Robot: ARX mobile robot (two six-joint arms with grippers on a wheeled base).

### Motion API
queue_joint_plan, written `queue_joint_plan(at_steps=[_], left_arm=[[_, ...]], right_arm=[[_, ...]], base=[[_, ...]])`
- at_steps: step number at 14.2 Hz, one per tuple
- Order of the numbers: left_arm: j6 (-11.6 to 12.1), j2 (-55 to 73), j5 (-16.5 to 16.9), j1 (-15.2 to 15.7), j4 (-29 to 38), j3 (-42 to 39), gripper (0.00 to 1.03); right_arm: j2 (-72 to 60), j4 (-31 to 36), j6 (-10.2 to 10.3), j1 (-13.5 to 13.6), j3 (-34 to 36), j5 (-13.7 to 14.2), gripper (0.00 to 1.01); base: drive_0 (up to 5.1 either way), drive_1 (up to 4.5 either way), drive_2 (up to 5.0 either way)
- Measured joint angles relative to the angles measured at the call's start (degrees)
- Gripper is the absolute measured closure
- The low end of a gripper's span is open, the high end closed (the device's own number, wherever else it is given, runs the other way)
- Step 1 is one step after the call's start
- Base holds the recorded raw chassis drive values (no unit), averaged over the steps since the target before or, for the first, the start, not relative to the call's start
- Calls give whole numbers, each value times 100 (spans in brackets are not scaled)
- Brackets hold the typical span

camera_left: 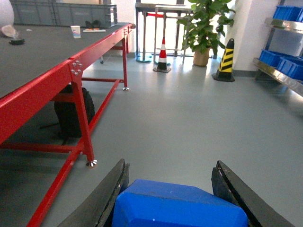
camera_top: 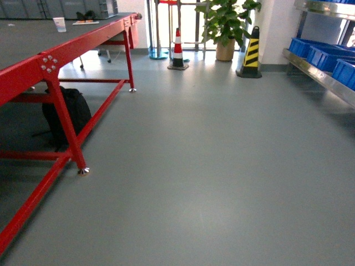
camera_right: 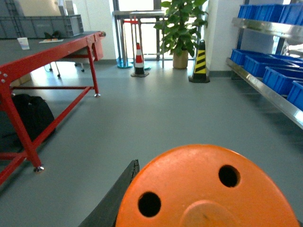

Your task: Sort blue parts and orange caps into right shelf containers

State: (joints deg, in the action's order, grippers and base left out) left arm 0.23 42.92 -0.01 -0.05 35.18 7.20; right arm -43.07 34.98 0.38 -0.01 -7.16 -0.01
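Carrying is the step that seems to be in hand, since a blue part (camera_left: pixel 180 205) is held tight between the two black fingers (camera_left: pixel 106 198) of the left claw (camera_left: pixel 175 201), and an orange cap (camera_right: pixel 208 189) fills the lower half of the right wrist view. Only one dark finger (camera_right: pixel 116 198) of the right claw can be seen beside the cap, so it cannot be told for sure how that claw is set, though the cap looks to be carried in it. Neither claw can be seen from the head. To do this step well, both parts should be kept held firmly and level while the robot is driven, and the turn should be made to the right, where the blue bins (camera_top: pixel 327 58) are lined up on a metal shelf (camera_top: pixel 321 77). The right bin should be picked for each part before anything is let go. The floor (camera_top: pixel 211 166) is smooth, grey and a bit shiny. A red table (camera_top: pixel 61 55) is stood on the left, with a black bag (camera_top: pixel 69 119) under it and a cup (camera_top: pixel 59 24) on top. Far back, a striped cone (camera_top: pixel 178 50), a yellow and black post (camera_top: pixel 251 52) and a big green plant (camera_top: pixel 224 25) can be seen.
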Motion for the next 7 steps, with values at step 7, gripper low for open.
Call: queue_joint_plan(at_steps=[7], left_arm=[[0, 11, 0, 0, 9, 0, 58]], right_arm=[[4, 44, 0, 0, 0, 0, 58]], base=[[-2, 431, -435]])
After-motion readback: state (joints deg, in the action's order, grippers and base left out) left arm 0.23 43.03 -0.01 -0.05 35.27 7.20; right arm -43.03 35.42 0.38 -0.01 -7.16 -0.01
